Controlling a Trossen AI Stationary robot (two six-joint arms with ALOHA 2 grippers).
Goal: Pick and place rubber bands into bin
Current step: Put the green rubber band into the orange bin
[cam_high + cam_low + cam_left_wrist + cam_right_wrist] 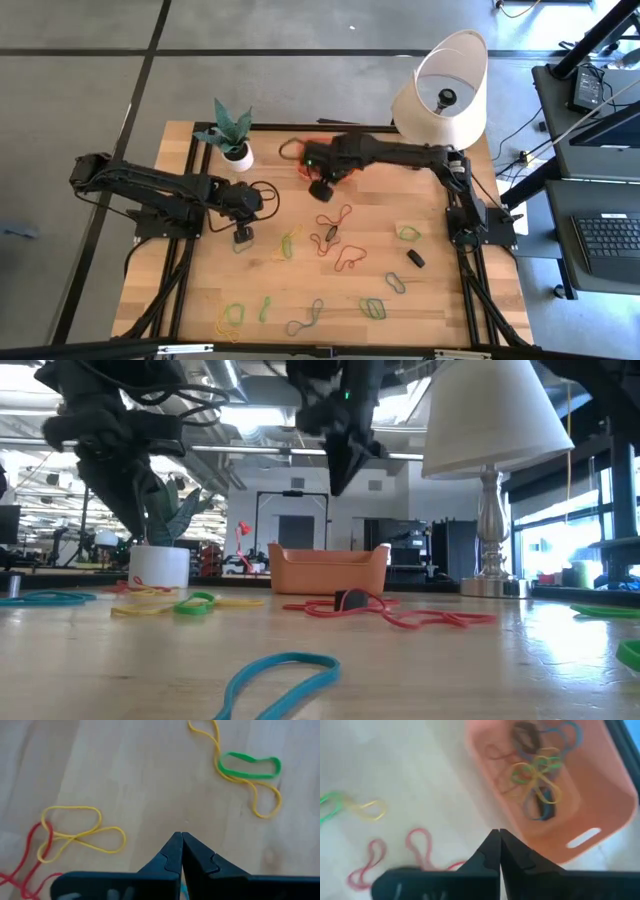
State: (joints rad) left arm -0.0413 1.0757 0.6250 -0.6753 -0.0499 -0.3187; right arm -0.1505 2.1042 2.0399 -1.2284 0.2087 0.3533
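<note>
High view: right gripper [320,190], jaws closed and empty, hangs just beside the bin [318,150]; nearest red band [328,232] lies below it, nearer than the left gripper [243,238], also closed.

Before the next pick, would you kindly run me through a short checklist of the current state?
1. Right gripper empty: ok, fingers shut with no band seen between them.
2. Left gripper empty: ok, shut on nothing.
3. Small orange plastic bin has room: ok, a few thin coloured rubber bands lie inside.
4. Bands left on the wooden table: ok, many remain.
5. White lampshade clear of the right arm: cannot tell.
</note>
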